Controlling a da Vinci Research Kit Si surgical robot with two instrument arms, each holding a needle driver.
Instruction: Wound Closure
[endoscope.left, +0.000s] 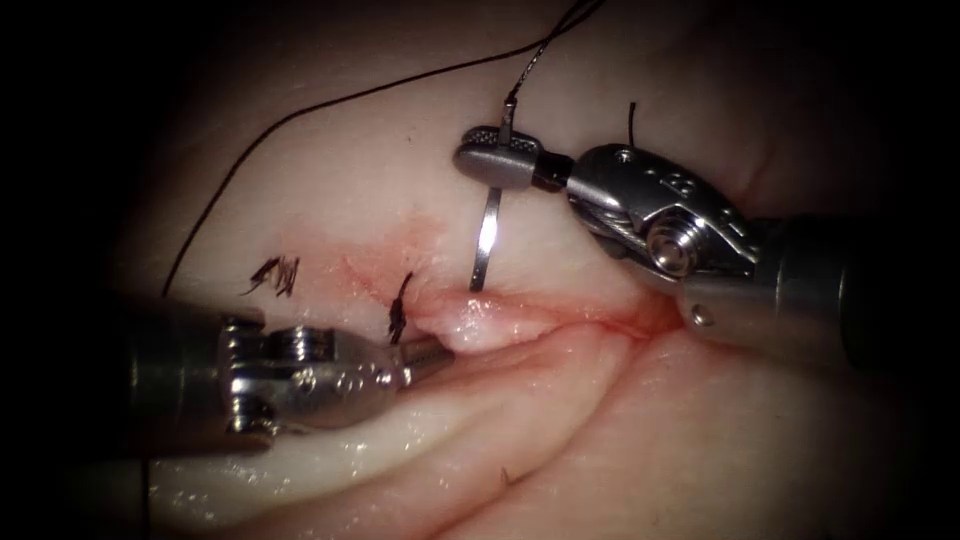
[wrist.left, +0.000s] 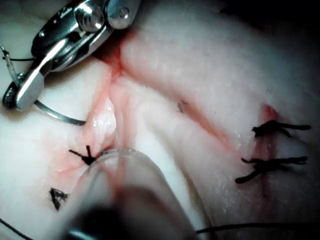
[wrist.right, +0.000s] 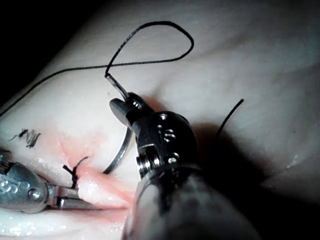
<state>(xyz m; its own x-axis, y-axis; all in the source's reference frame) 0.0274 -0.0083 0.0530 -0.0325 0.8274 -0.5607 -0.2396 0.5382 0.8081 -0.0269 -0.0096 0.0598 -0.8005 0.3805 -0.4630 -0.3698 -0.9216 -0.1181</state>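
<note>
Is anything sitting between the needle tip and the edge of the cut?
Nothing visible. The right tool holds the needle near its thread end, its tip already in the tissue at the upper edge of the cut. The left tool grips the tissue edge, left of the tip.

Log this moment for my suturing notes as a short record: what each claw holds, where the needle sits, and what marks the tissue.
Right claw: shut on the needle, near its thread end.
Needle: tip already in the tissue at the upper edge of the cut.
Left claw: shut on the tissue lip at the cut.
Thread: trails from the needle across the tissue.
Earlier stitch: left of the needle.
Red fluid: along the cut.
</note>
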